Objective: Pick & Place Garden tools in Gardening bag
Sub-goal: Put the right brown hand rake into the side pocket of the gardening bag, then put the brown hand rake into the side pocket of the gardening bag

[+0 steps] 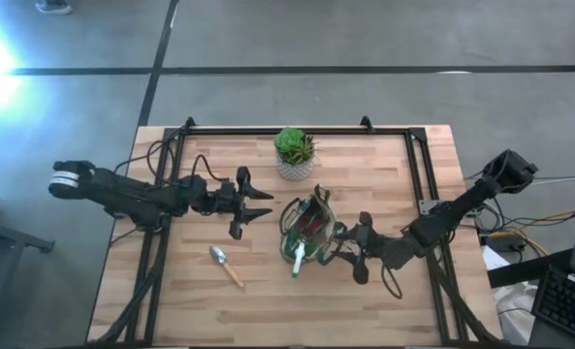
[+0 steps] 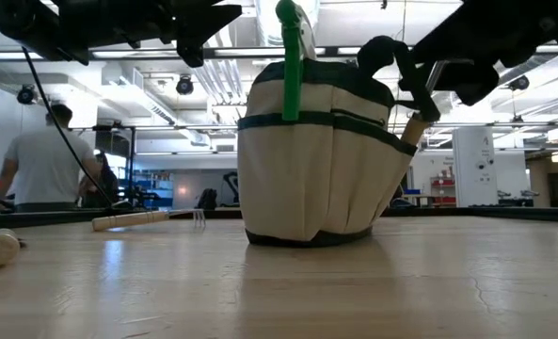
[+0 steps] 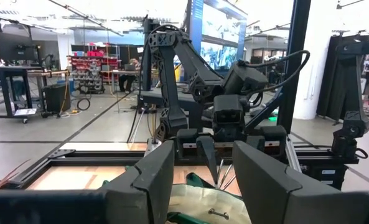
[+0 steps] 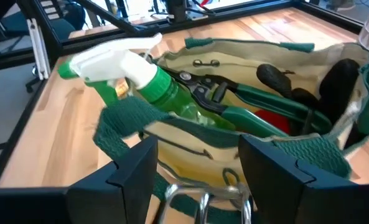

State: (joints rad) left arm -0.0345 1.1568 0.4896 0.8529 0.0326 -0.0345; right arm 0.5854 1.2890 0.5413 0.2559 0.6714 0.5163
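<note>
Left hand (image 1: 258,206) part open, empty, hovering left of gardening bag (image 1: 308,231). Trowel (image 1: 226,264) flat on surface (image 1: 171,291) below it: stiff, light; take by wooden handle. Bag soft, mid-surface, tools inside. Right hand (image 1: 350,244) beside bag, apparently open.

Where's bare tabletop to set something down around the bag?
Free: the far-right stretch beyond the gardening bag, right of the plant pot, and the near-left corner below the trowel. Crowded: the middle, where the left gripper hangs left of the bag and the right gripper sits at its right rim.
</note>
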